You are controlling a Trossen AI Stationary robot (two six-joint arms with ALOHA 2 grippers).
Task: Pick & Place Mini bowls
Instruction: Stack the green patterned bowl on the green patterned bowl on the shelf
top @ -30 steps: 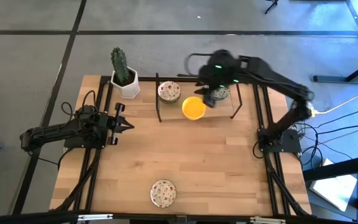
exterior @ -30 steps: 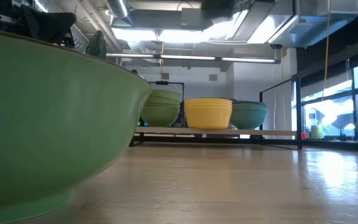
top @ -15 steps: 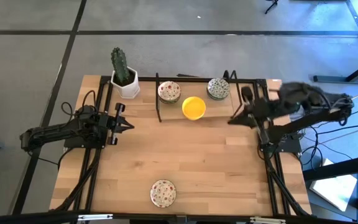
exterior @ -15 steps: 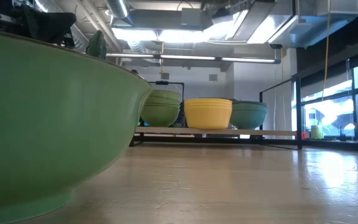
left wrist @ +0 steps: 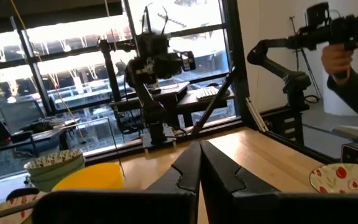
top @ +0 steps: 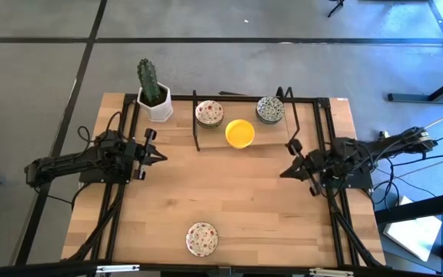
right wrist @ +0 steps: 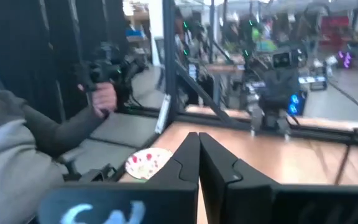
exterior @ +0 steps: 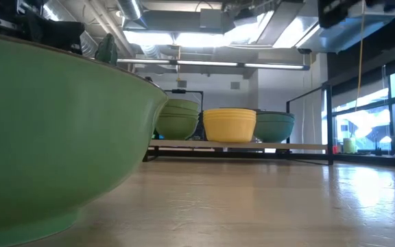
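Observation:
On a low black rack (top: 197,131) at the table's far side sit a stack of red-speckled mini bowls (top: 209,114), a yellow bowl (top: 239,133) and a green-grey patterned stack (top: 270,109). One more red-speckled bowl (top: 201,238) rests on the wood near the front edge. My left gripper (top: 164,157) is shut and empty at the table's left, pointing right. My right gripper (top: 282,172) is shut and empty at the right, pointing left. Each wrist view shows its own shut fingers (left wrist: 199,167) (right wrist: 198,157).
A cactus in a white pot (top: 154,96) stands at the far left corner. The front bowl fills the left of the low view (exterior: 46,137). A person holding a device (right wrist: 98,93) stands beyond the table's near side. Bare wood lies between the two grippers.
My right gripper has drawn back from over the green-grey stack toward the table's right edge and nearer, sinking and tipping from pointing down to level. The green-grey stack stays on the rack.

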